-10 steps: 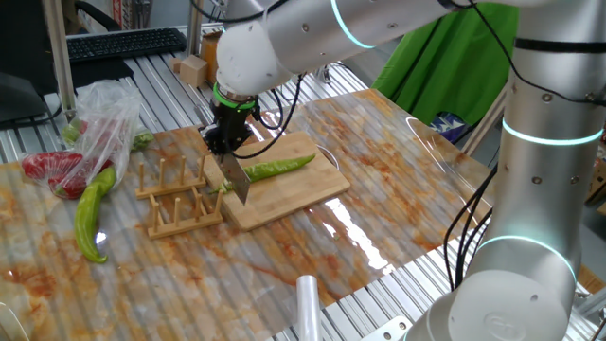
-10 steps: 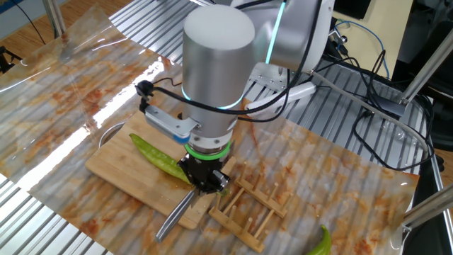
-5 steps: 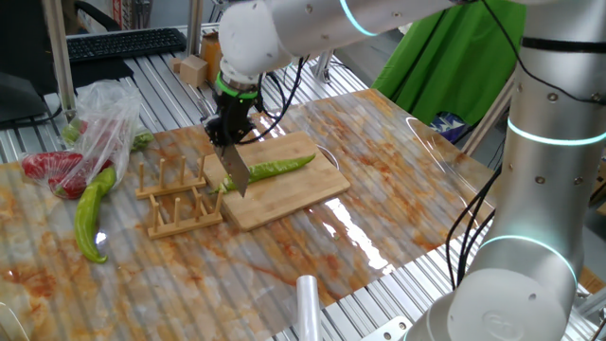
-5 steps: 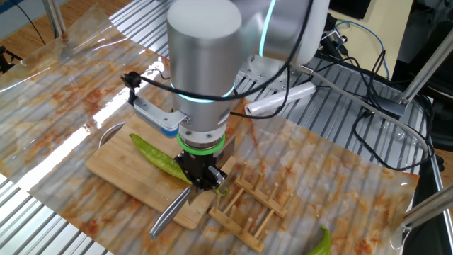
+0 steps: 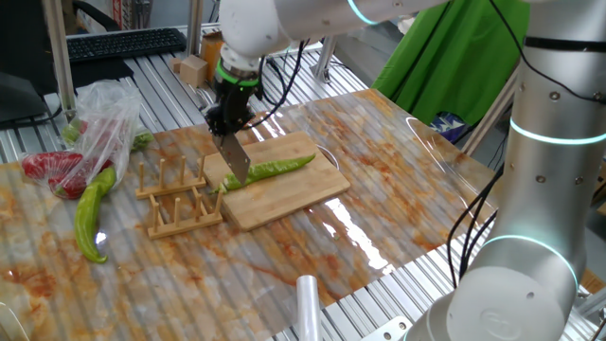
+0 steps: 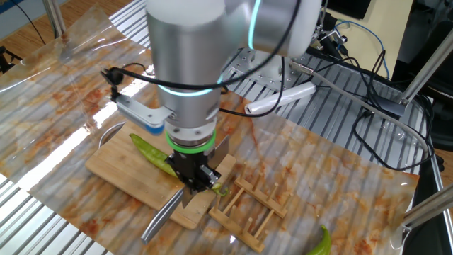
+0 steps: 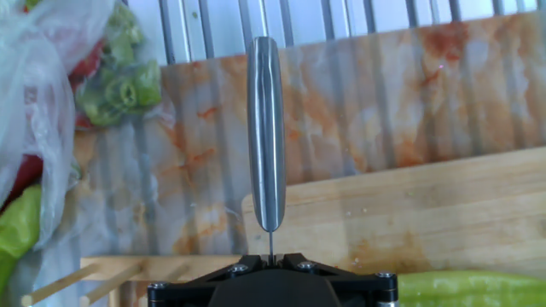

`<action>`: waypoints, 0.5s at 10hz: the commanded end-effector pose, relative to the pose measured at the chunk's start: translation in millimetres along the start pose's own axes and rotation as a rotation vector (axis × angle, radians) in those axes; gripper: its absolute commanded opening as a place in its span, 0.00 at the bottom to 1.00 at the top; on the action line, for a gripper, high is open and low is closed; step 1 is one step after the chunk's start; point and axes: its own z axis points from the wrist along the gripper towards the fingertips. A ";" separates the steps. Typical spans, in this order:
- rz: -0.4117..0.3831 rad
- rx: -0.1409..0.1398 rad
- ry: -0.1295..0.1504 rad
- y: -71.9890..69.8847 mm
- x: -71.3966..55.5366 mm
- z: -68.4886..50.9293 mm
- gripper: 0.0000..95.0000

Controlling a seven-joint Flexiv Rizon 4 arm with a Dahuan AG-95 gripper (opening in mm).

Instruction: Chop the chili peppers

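Observation:
A long green chili pepper [image 5: 272, 169] lies on the wooden cutting board [image 5: 303, 194]; it also shows in the other fixed view [image 6: 151, 151] and at the bottom right of the hand view [image 7: 465, 288]. My gripper [image 5: 230, 121] is shut on a knife [image 5: 235, 164], held by the blade's back next to the handle, with the steel blade pointing down over the chili's stem end. From the other side the gripper [image 6: 193, 178] hangs above the board's [image 6: 120, 166] near end with the knife [image 6: 161, 214] slanting down past it. In the hand view the knife [image 7: 265, 128] runs straight out from the shut gripper [image 7: 270, 256].
A wooden peg rack [image 5: 178, 201] stands just left of the board. Beyond it lie a thick yellow-green pepper [image 5: 90, 213] and a clear plastic bag [image 5: 90, 123] with red peppers. A white cylinder [image 5: 308, 303] stands at the front edge. Metal slats surround the mat.
The gripper has lifted the knife up from the board and drawn it slightly toward the back edge. The chili has not moved.

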 end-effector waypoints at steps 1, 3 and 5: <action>-0.014 0.014 -0.001 0.0 -2.7 -1.9 0.00; -0.028 0.009 0.001 0.2 -3.3 -0.7 0.00; -0.020 0.010 0.004 0.2 -3.1 -1.0 0.00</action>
